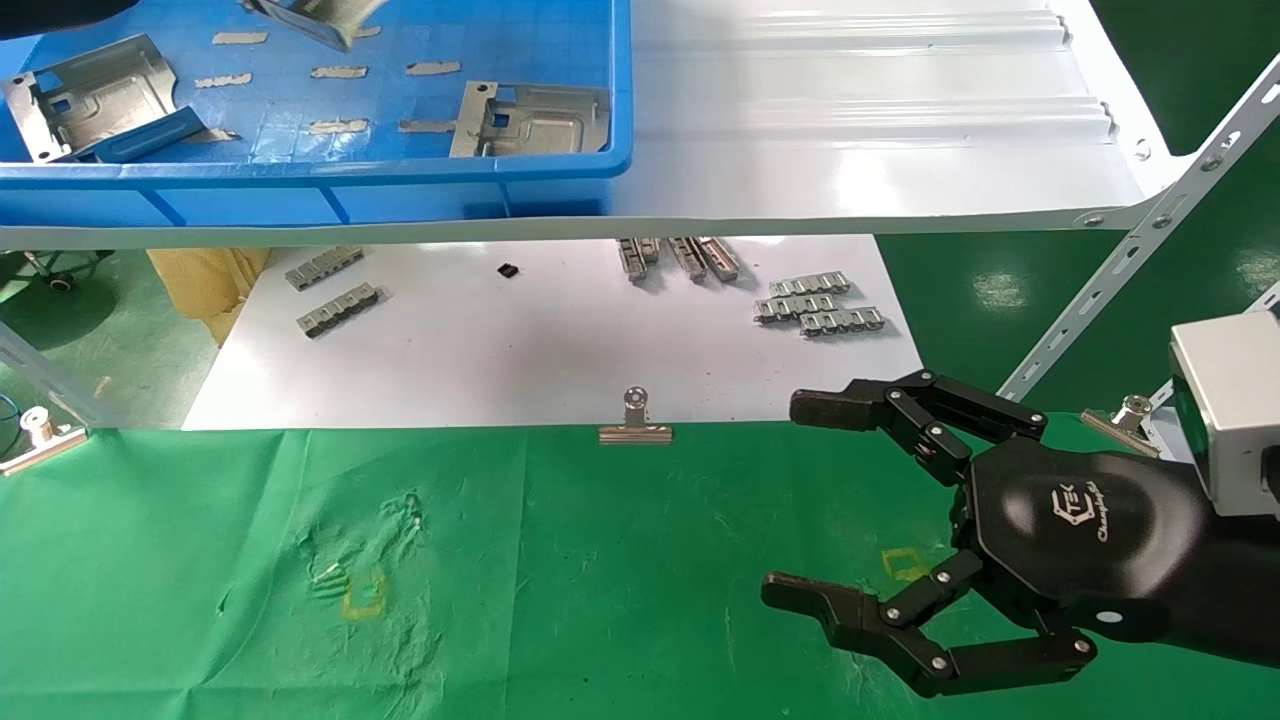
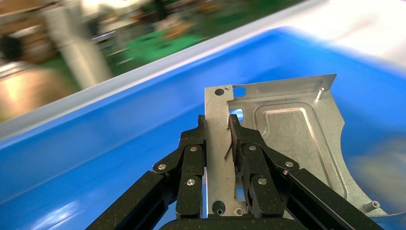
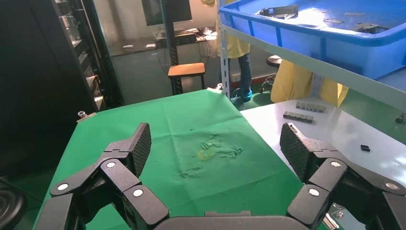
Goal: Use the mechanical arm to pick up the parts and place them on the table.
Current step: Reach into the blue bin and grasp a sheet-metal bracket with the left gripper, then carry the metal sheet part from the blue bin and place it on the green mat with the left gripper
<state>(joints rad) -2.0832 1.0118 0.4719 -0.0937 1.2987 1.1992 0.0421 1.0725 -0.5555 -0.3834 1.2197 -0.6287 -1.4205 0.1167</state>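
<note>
In the left wrist view my left gripper [image 2: 218, 122] is shut on the edge of a silver stamped plate [image 2: 287, 129], held over the blue bin [image 2: 95, 143]. In the head view that plate [image 1: 320, 18] shows at the top edge, above the bin floor. Two more plates [image 1: 90, 95] [image 1: 530, 118] lie in the bin [image 1: 300, 190]. My right gripper [image 1: 790, 500], a black hand with the TEK logo, hovers open and empty over the right side of the green table [image 1: 600, 580]; it also shows in the right wrist view [image 3: 215, 143].
The bin stands on a glossy white shelf [image 1: 850, 150]. Below it a white sheet [image 1: 550, 350] carries grey link strips [image 1: 820, 305]. A silver binder clip [image 1: 635, 425] sits on the cloth's far edge. A slanted metal strut [image 1: 1120, 270] stands at the right.
</note>
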